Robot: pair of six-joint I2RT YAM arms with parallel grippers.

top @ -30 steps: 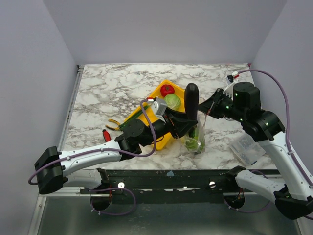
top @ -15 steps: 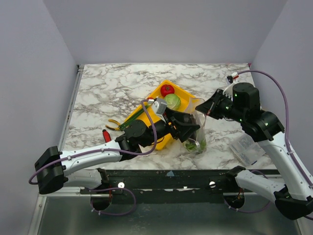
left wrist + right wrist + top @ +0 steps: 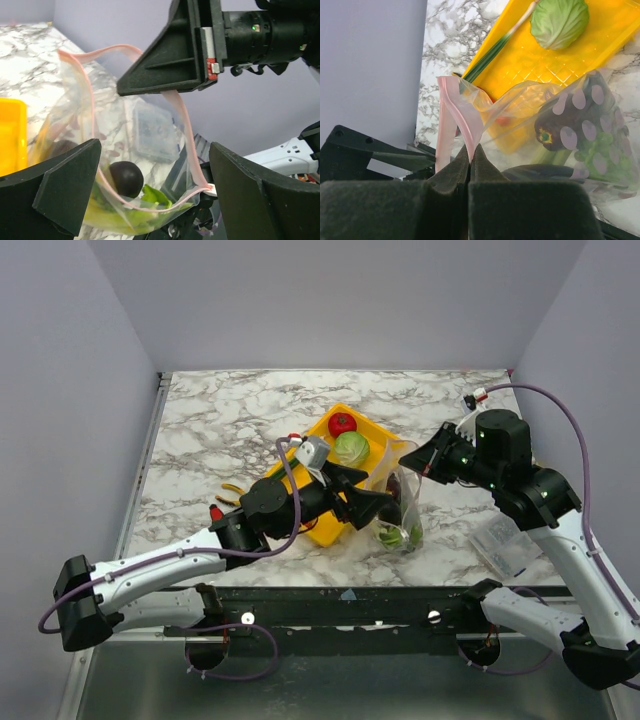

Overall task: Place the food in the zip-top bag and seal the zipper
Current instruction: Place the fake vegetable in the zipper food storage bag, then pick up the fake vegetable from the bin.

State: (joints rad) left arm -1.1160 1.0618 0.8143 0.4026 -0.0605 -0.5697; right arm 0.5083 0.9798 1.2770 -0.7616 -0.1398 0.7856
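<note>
- Pinching the zipper (image 3: 447, 112) tight between the closed right fingers (image 3: 470, 167), with that side of the mouth held up above the counter (image 3: 220, 420).
- Holding the left fingers (image 3: 370, 503) spread wide, nothing gripped, just before the gaping mouth of the zip-top bag (image 3: 402, 502).
- Bag found just right of the yellow tray (image 3: 545, 65), upright and floppy, with its bottom on the counter.
- Already inside the bag: a purple eggplant (image 3: 555, 125), green grapes (image 3: 595, 146) and some leafy greens (image 3: 152, 197).
- Lying on the tray: a green cabbage (image 3: 559, 20), a red tomato (image 3: 342, 423) and thin green onions (image 3: 495, 50).
- Elsewhere on the counter: a small clear packet (image 3: 505, 540) by the right arm, and yellow-handled pliers (image 3: 232, 491) and a red-handled tool (image 3: 216, 512) left of the tray, both partly hidden by the left arm.
</note>
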